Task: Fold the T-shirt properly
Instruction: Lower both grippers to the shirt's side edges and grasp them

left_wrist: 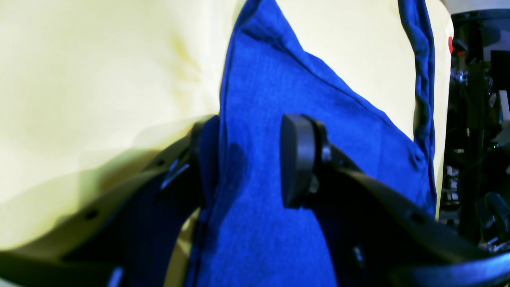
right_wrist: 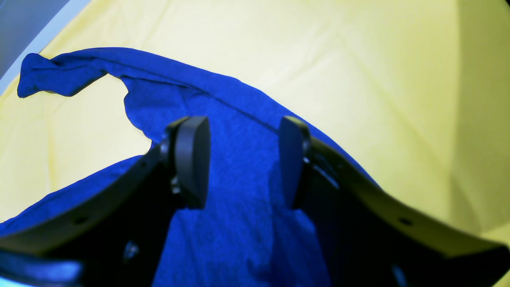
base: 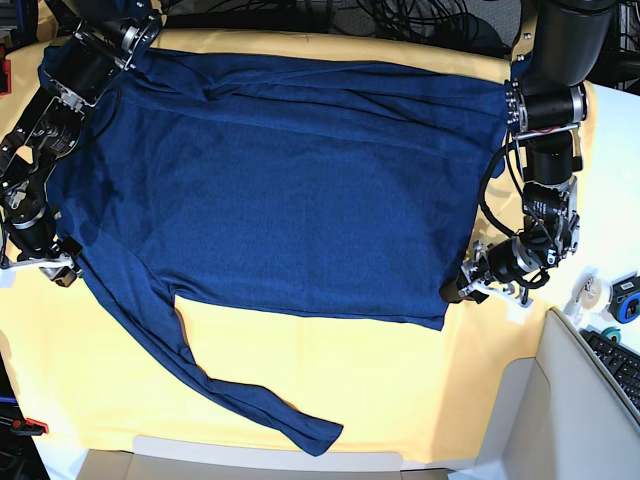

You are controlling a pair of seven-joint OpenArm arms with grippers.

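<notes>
The dark blue T-shirt (base: 290, 180) lies spread flat on the yellow table cloth (base: 400, 380), one long sleeve (base: 230, 390) trailing toward the front edge. My left gripper (base: 462, 288) is at the shirt's lower right corner. In the left wrist view, the left gripper (left_wrist: 249, 163) has its jaws apart, and the T-shirt's (left_wrist: 271, 99) edge runs between them. My right gripper (base: 68, 270) is at the shirt's left edge, near the sleeve's root. Seen from the right wrist, the right gripper (right_wrist: 243, 159) stands part open well above the T-shirt (right_wrist: 239, 131), with the sleeve (right_wrist: 59, 73) beyond.
A tape roll (base: 595, 292) and a keyboard (base: 620, 365) lie off the cloth at the right. Cables (base: 400, 20) hang behind the table's back edge. Bare yellow cloth borders the shirt at the front.
</notes>
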